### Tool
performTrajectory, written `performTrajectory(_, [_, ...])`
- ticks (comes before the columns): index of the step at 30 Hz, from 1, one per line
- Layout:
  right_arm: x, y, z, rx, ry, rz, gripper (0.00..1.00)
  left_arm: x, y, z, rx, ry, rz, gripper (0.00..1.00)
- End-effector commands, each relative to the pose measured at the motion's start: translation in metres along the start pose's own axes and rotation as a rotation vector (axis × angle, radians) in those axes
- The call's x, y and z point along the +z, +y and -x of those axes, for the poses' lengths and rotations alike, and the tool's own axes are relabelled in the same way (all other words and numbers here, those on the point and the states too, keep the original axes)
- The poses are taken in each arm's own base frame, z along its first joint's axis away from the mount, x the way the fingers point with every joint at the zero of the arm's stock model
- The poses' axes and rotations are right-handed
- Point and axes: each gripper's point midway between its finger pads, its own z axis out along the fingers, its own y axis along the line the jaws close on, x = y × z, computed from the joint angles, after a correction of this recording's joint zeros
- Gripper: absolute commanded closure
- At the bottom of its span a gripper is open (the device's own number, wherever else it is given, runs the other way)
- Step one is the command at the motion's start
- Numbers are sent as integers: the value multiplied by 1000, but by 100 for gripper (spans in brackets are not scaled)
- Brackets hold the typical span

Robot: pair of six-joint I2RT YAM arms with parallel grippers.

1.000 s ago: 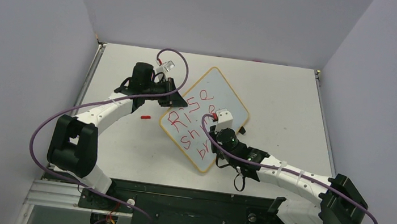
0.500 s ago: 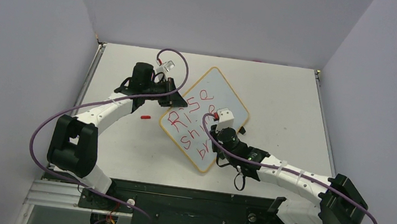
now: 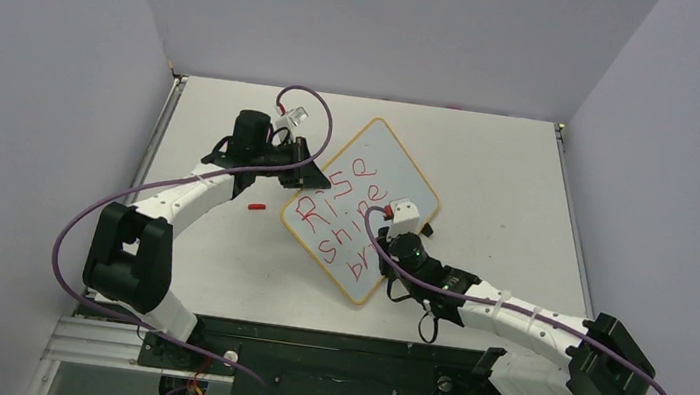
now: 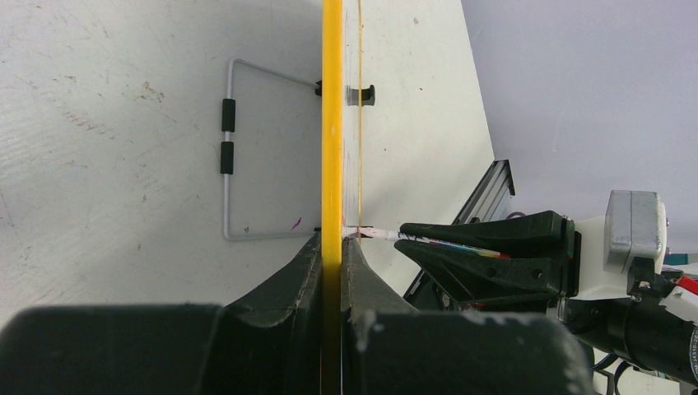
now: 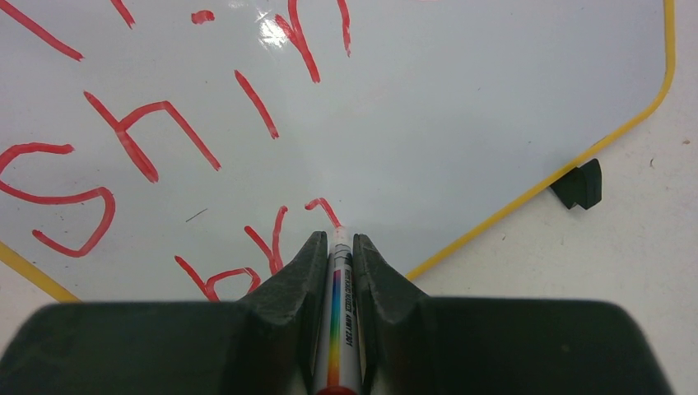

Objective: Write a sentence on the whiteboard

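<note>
The whiteboard [image 3: 369, 175], white with an orange-yellow frame, lies tilted on the table and bears red writing in three lines. My left gripper [image 3: 296, 177] is shut on the board's left edge; in the left wrist view the yellow frame [image 4: 332, 123] runs straight up between the jaws. My right gripper [image 3: 383, 244] is shut on a white marker [image 5: 339, 329] with a rainbow stripe. Its tip touches the board [image 5: 461, 123] at the end of a red stroke in the lowest line. The right gripper also shows in the left wrist view [image 4: 486, 247].
A small red marker cap [image 3: 256, 207] lies on the table left of the board. A black clip [image 5: 580, 184] sits at the board's edge, another [image 4: 362, 95] in the left wrist view. A wire stand [image 4: 228, 148] shows behind the board. Walls enclose the table.
My right gripper has moved toward the near edge and slightly right with the marker, drawing a further red stroke in the lowest line. The left arm and the board have not moved.
</note>
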Motion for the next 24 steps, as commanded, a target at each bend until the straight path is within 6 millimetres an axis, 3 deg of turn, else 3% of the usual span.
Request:
performTrajectory(1, [-2,-2,-8,24,12,-1,100,-4,-13,27,116,-80,-10,100])
performTrajectory(8, [2,-5,3,0,1,-30,100,-4,-13,26,114,-80,-10,100])
performTrajectory(14, [5,0,27,-18,-34,-34,100,-4,-13,26,115,-79,-11,100])
performTrajectory(24, [-4,0,41,-30,-42,-33,100,-4,-13,26,114,-79,-11,100])
